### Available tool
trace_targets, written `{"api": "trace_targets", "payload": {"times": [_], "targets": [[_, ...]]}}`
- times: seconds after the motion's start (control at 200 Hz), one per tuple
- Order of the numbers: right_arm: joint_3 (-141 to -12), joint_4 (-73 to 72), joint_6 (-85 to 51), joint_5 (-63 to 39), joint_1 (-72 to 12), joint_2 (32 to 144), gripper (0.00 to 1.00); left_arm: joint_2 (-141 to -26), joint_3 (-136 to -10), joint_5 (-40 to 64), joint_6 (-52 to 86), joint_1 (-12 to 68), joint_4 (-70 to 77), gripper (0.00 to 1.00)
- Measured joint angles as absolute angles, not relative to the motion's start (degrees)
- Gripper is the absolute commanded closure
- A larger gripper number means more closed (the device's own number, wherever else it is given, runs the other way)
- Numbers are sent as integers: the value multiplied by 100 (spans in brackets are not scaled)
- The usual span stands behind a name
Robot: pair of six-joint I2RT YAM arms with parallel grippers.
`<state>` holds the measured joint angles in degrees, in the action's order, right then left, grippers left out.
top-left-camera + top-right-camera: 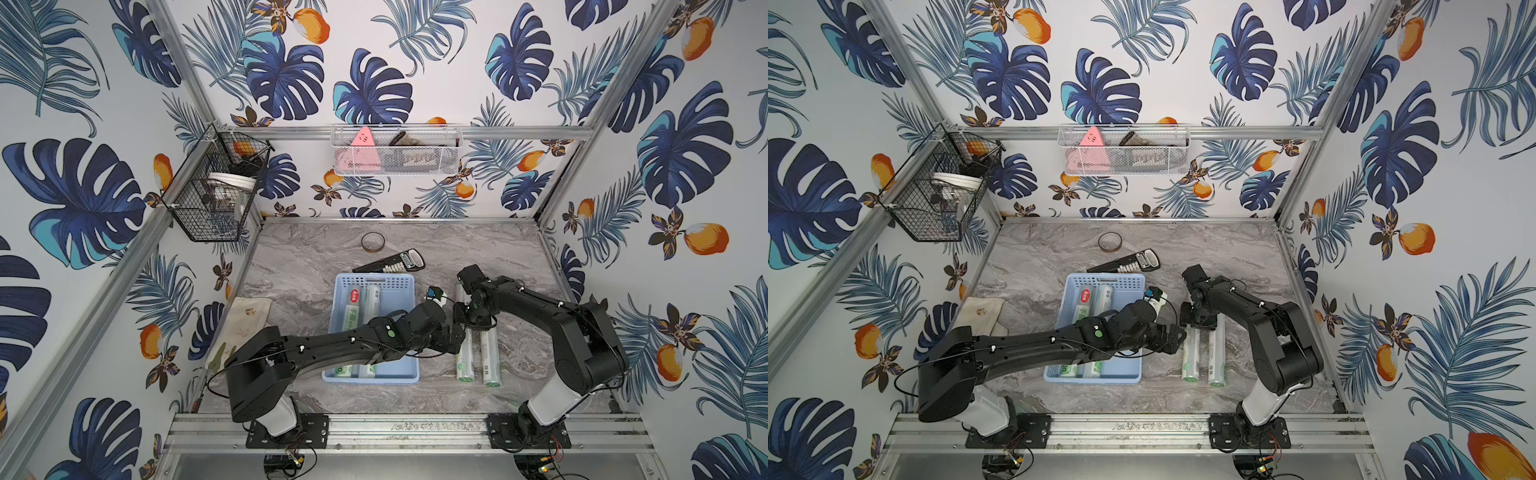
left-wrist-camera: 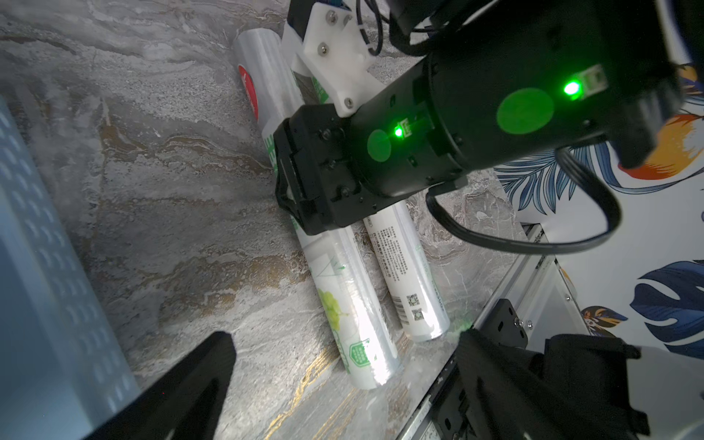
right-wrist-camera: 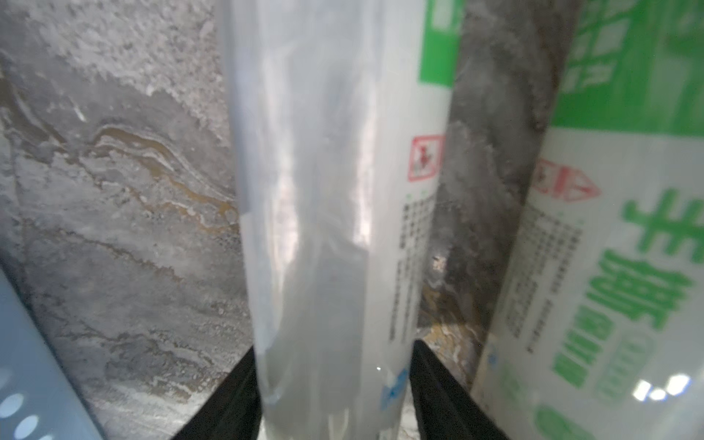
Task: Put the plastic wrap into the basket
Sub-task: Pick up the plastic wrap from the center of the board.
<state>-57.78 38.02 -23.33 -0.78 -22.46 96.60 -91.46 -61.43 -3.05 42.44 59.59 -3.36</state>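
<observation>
The light-blue basket [image 1: 374, 280] [image 1: 1108, 280] sits mid-table with two plastic wrap rolls [image 1: 353, 309] [image 1: 371, 303] lying inside. Two more rolls lie side by side on the marble to its right: one nearer the basket [image 1: 465, 361] [image 2: 343, 289] [image 3: 324, 190] and one farther from it [image 1: 490, 361] [image 2: 404, 266] [image 3: 609, 266]. My right gripper [image 1: 473, 322] [image 3: 335, 344] comes down on the nearer roll's middle, its fingers still open on both sides. My left gripper [image 1: 457, 336] [image 2: 344, 337] hovers open between the basket and that roll, holding nothing.
A tape ring [image 1: 372, 242] and a black calculator [image 1: 395, 262] lie behind the basket. A stained cloth [image 1: 249, 316] lies at the left edge. A black wire basket [image 1: 208, 195] and a white mesh basket [image 1: 395, 151] hang on the walls. The two arms are close together.
</observation>
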Motion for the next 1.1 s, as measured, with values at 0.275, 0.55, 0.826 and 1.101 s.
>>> {"api": "trace_targets", "payload": {"times": [0.275,0.55,0.826,1.101], "targets": [[-5782,3758,-2331,-89,-2314,9824,45,-8995,-6080,-381,4244,5959,-370,1],[-5798,3776,-2362,-69,-2432,9686,60,-8864,-6049,-449,4244,5959,-408,1],[-6104,4047,-2515,-82,-2650,9065,60,-8547,-5942,-690,4224,5959,-534,1],[-6659,4456,-2755,-274,-3146,8534,60,-7771,-5629,-1525,4018,5911,-888,1]]}}
